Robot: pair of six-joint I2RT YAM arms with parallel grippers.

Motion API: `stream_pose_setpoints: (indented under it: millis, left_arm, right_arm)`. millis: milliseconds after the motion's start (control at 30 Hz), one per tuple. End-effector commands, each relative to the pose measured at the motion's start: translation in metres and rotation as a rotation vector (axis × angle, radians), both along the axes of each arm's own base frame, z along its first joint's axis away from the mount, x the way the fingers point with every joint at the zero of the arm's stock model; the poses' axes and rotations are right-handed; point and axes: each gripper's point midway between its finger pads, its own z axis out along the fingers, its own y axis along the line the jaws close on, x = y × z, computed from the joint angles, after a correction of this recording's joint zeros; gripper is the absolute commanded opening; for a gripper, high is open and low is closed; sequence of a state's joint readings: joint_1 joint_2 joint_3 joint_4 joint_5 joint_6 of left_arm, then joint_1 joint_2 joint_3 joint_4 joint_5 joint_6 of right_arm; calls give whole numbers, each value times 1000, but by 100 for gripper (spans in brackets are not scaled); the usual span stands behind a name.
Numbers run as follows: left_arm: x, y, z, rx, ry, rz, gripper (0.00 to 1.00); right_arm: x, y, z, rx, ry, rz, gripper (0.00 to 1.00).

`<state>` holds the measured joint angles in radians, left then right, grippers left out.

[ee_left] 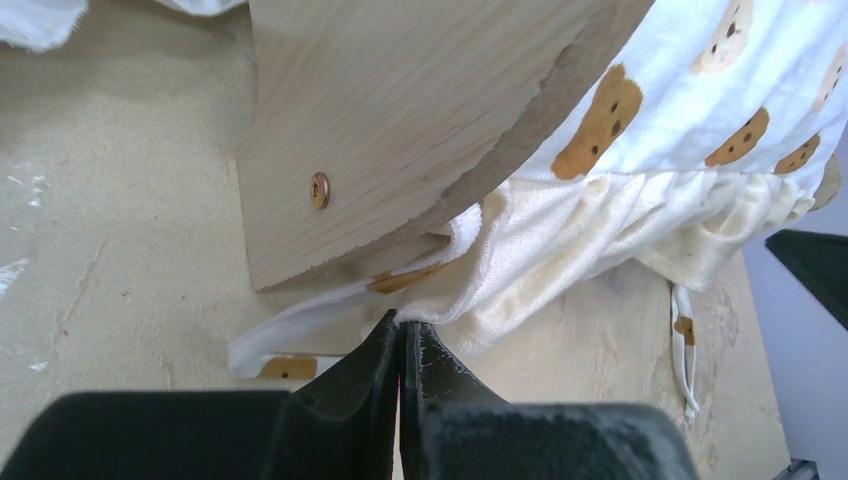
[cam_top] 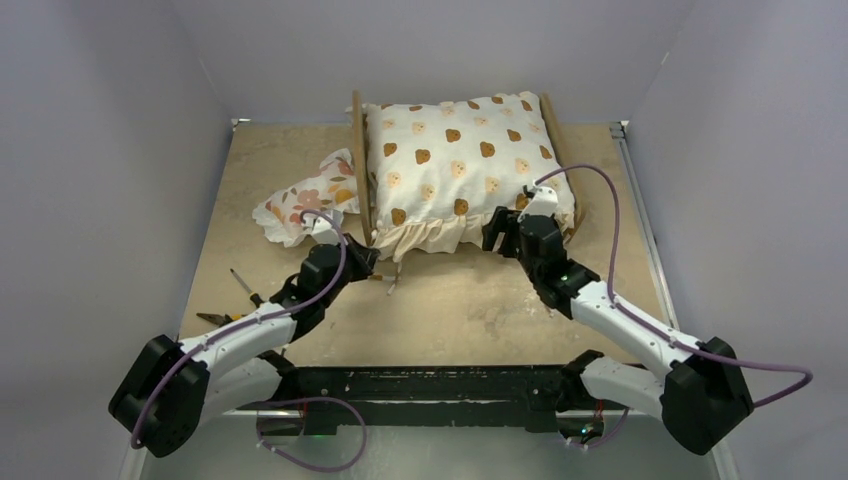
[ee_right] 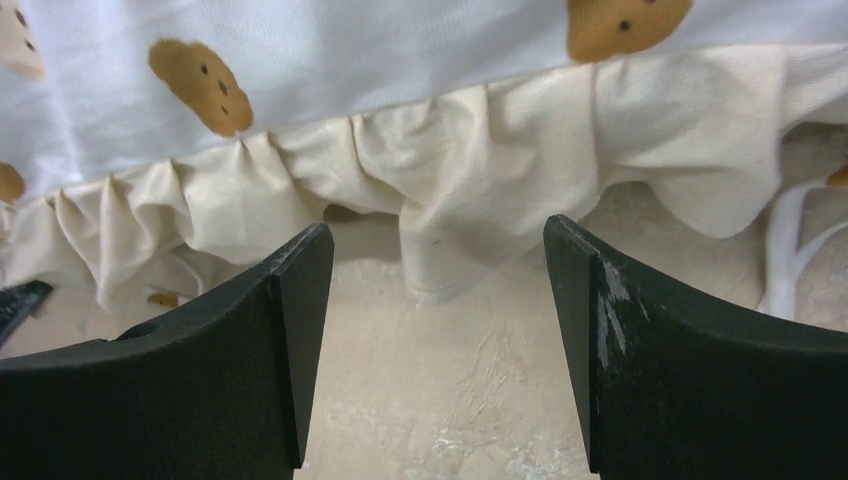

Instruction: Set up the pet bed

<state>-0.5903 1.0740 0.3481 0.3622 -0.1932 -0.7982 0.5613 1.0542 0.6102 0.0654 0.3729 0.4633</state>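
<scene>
Pale grey walls (cam_top: pixel 90 150) around a scuffed beige tabletop (cam_top: pixel 470 315), soft even light

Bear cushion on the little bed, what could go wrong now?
The left gripper is shut right at the edge of the ruffle, so it may slip off. The right gripper is open, so a one-sided tug could skew the cushion or drag the pet bed.

The pet bed (ee_left: pixel 400 130) is pale, matt, grainy wood. The bear-print cushion (ee_left: pixel 700 80) is soft cloth. The table (ee_left: pixel 120 200) looks rough and chalky. My right tool (ee_right: pixel 435 235) is matt black plastic.
</scene>
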Motion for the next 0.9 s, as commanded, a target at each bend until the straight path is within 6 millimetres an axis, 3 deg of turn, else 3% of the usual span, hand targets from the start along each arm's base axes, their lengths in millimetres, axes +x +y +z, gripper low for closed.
stream_pose_setpoints:
  millis: [0, 67, 133, 267, 400, 567, 667, 767, 867]
  left_arm:
    - [10, 8, 27, 18, -71, 47, 0]
    - [11, 12, 28, 28, -72, 67, 0]
    - [12, 18, 27, 47, -63, 98, 0]
    - [15, 37, 24, 95, -33, 198, 0]
    - [16, 56, 22, 134, -13, 292, 0]
    - [21, 77, 19, 160, 10, 379, 0]
    - [27, 97, 15, 160, 29, 435, 0]
    - [37, 116, 17, 139, 37, 476, 0]
    - [43, 117, 28, 143, 13, 475, 0]
  right_arm:
    - [1, 24, -14, 42, 27, 106, 78]
    - [6, 26, -20, 41, 32, 104, 75]
    - [12, 23, -32, 31, 61, 81, 66]
    - [18, 1, -58, -1, 140, -22, 33]
    - [12, -18, -70, -17, 177, -77, 2]
    - [8, -21, -69, -14, 186, -72, 0]
    - [14, -1, -46, 23, 120, 40, 0]
    - [16, 29, -22, 68, 79, 197, 16]
    - [19, 32, 9, 74, 39, 215, 33]
